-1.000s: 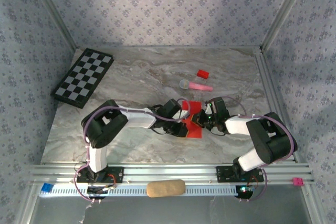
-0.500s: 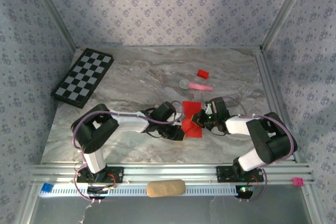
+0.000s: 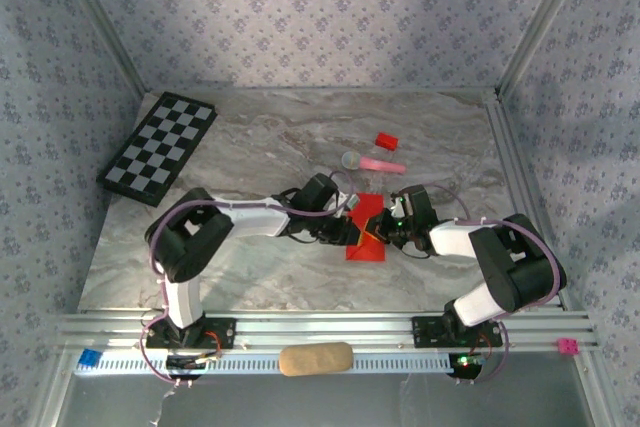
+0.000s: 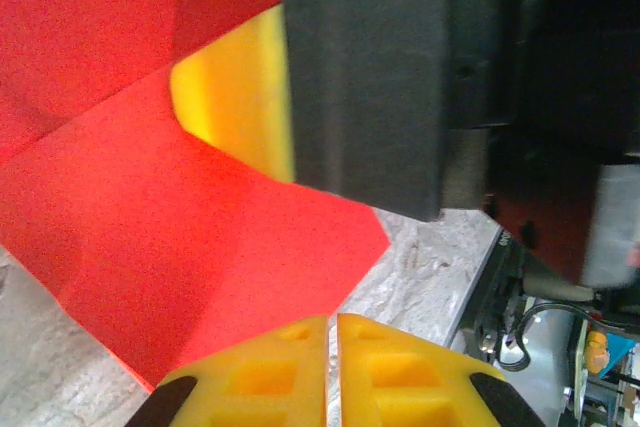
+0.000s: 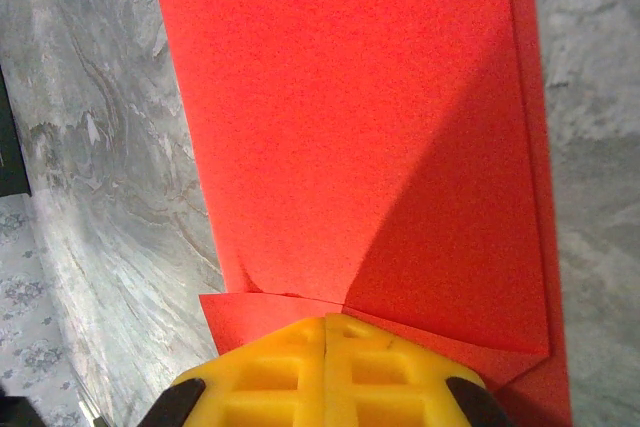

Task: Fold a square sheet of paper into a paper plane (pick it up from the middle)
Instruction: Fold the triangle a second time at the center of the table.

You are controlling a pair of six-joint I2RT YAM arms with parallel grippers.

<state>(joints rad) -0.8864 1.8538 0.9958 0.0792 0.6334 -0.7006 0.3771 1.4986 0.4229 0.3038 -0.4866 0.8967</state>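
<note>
The square sheet of paper (image 3: 366, 247), bright red and partly folded with creases, lies on the marble table between both grippers. In the left wrist view the paper (image 4: 150, 197) spreads ahead of my left gripper (image 4: 332, 327), whose yellow fingers are slightly open at the paper's near edge, with nothing visible between them. My right gripper's black finger (image 4: 360, 77) with its yellow pad rests on the sheet opposite. In the right wrist view my right gripper (image 5: 328, 322) is shut, tips down over a folded flap of the paper (image 5: 350, 97). From above, the left gripper (image 3: 352, 228) and right gripper (image 3: 383, 230) meet over the sheet.
A checkerboard (image 3: 160, 147) lies at the back left. A small red block (image 3: 386, 140) and a pink stick with a grey round head (image 3: 375, 162) lie behind the paper. A tan pad (image 3: 315, 358) sits on the front rail.
My left arm drew back to the left, then came in again at the paper. A flap that stood raised half a second ago now lies lower. The right arm has not moved.
</note>
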